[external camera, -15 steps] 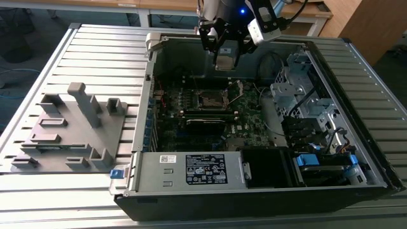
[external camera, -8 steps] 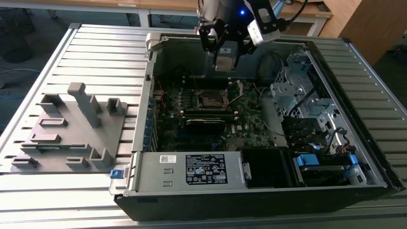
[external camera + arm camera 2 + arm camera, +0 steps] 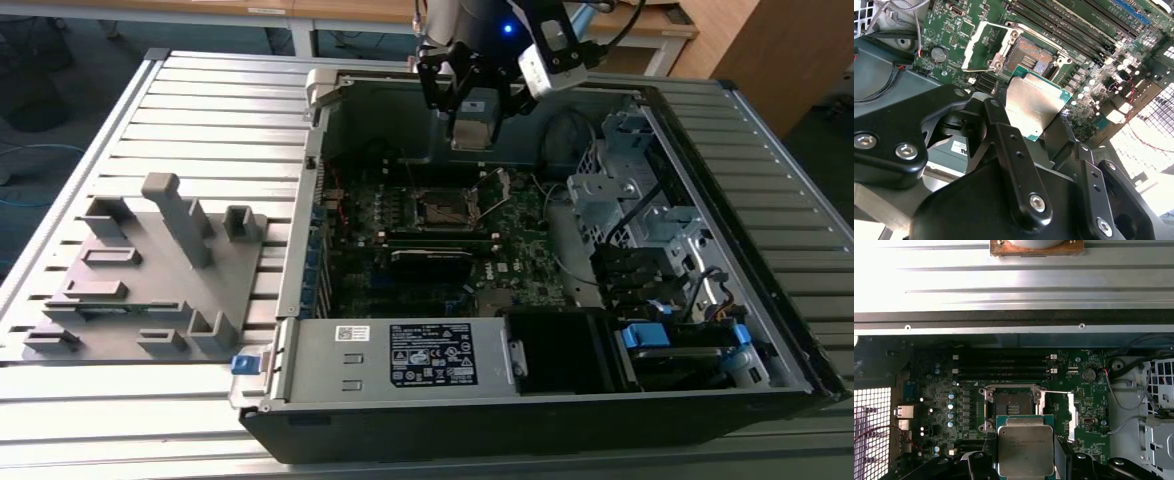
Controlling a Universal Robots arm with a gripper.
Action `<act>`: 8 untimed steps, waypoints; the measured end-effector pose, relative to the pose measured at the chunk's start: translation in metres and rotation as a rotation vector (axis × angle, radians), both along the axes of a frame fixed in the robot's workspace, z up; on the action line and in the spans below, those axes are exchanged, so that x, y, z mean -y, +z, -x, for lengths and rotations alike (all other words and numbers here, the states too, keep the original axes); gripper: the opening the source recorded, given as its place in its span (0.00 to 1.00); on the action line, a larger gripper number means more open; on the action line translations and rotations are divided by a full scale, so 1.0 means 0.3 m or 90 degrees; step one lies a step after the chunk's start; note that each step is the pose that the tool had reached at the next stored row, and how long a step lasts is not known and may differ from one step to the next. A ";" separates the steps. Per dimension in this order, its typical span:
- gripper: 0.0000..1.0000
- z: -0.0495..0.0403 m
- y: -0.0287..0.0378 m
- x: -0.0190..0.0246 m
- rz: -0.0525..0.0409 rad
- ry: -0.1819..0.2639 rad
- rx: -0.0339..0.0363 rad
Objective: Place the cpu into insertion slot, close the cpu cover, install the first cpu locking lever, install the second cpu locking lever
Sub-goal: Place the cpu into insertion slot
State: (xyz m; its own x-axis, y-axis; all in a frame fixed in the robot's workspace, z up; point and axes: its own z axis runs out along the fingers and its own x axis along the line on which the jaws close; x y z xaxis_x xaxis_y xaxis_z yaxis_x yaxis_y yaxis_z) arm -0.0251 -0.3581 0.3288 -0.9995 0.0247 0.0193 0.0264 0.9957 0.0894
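1. At nine o'clock in the exterior view, a grey fixture block (image 3: 147, 270) sits on the slatted metal table (image 3: 200, 100). It is well apart from the work.
2. The open computer case (image 3: 534, 430) takes the centre. It lies on its side, so the green motherboard (image 3: 360, 270) faces up and can be reached from above.
3. Near the board's middle is the insertion slot (image 3: 445, 208). The second wrist view shows the insertion slot (image 3: 1031, 57) with its dark centre bare, and so does the first wrist view (image 3: 1012, 407).
4. The slot is bare because the cpu cover (image 3: 985, 46) is swung off it and stands open beside the socket; the first wrist view shows it too (image 3: 1070, 412). A thin wire by the socket may be a locking lever, though I cannot tell for sure.
5. At twelve o'clock from the slot, raised above the board, hangs the gripper (image 3: 470, 130).
   - It is clamped on the cpu (image 3: 470, 115), pinching opposite edges.
   - That grip leaves the chip's underside free to meet the socket.
   - Both wrist views show the cpu (image 3: 1036, 102) (image 3: 1025, 447) near the slot but apart from it, not seated.
6. At three o'clock, a metal drive cage (image 3: 627, 200) stands clear of the arm.
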 end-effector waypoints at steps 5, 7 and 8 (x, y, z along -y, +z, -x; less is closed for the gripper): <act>0.54 0.000 0.000 0.000 0.0000 0.000 0.0000; 0.54 0.000 -0.003 0.000 -0.0003 0.000 0.0001; 0.54 0.000 -0.005 0.000 -0.0003 0.000 0.0001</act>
State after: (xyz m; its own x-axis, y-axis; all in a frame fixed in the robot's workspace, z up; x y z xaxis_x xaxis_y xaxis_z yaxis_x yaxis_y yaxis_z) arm -0.0252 -0.3581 0.3273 -0.9995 0.0248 0.0192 0.0264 0.9956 0.0898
